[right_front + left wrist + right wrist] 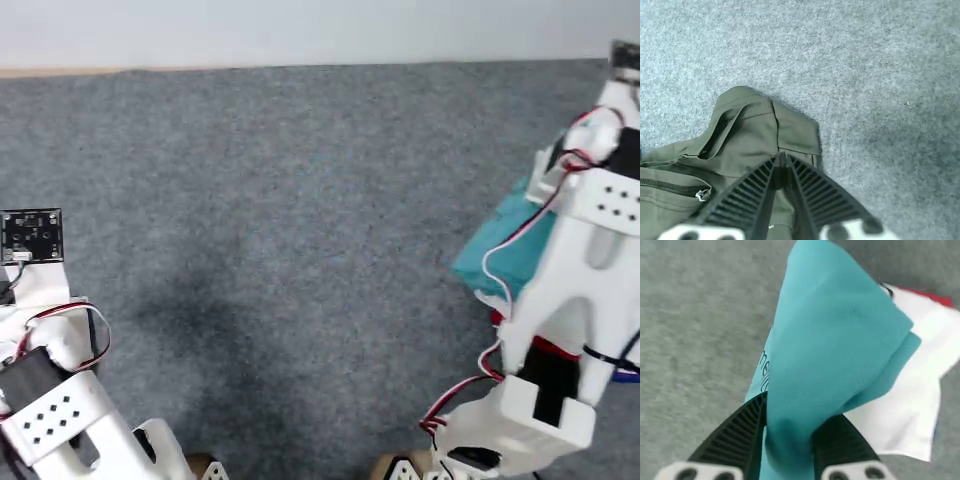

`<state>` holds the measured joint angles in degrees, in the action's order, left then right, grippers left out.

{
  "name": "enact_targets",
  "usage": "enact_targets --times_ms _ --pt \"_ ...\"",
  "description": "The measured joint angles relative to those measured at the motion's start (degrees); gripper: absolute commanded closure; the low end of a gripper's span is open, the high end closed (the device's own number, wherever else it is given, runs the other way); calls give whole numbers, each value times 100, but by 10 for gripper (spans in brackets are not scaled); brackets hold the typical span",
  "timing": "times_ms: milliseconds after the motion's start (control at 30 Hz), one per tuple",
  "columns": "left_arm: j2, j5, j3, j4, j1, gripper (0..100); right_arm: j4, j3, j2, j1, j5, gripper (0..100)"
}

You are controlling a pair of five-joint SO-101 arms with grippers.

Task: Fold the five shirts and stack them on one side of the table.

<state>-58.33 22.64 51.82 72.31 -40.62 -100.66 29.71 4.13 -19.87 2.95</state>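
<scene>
The left gripper [781,161] has its tips pressed together over the olive shirt [745,132], which is cut off at the frame edge; whether cloth is caught between them is hard to tell. The right gripper [792,417] is clamped on the teal shirt [840,340], which drapes over a white shirt [910,405]. From above, the right arm [570,290] hides most of both, near the grey table's [300,200] edge.

The right arm [585,265] hides most of the teal shirt [503,255].
</scene>
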Motion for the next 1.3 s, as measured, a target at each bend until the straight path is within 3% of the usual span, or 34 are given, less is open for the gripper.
enact_targets --times_ms 167,567,733,833,933,1133,1200,1300 --pt "0 0 0 0 0 993 97 -123 193 -554 457 991" --pt "0 0 0 0 0 993 1407 -123 1829 -1776 1908 986" --pt "0 0 0 0 0 993 1688 -132 2224 -2084 2523 802" --pt "0 0 0 0 0 993 1495 -70 2224 -2110 2479 691" --pt "0 0 0 0 0 993 1029 396 2215 -2119 2198 659" --pt "0 0 0 0 0 993 35 1758 1758 -1890 1987 669" --pt "0 0 0 0 0 993 18 1925 1618 -1741 1969 738" --pt "0 0 0 0 0 993 9 1908 1565 -1547 1969 931"
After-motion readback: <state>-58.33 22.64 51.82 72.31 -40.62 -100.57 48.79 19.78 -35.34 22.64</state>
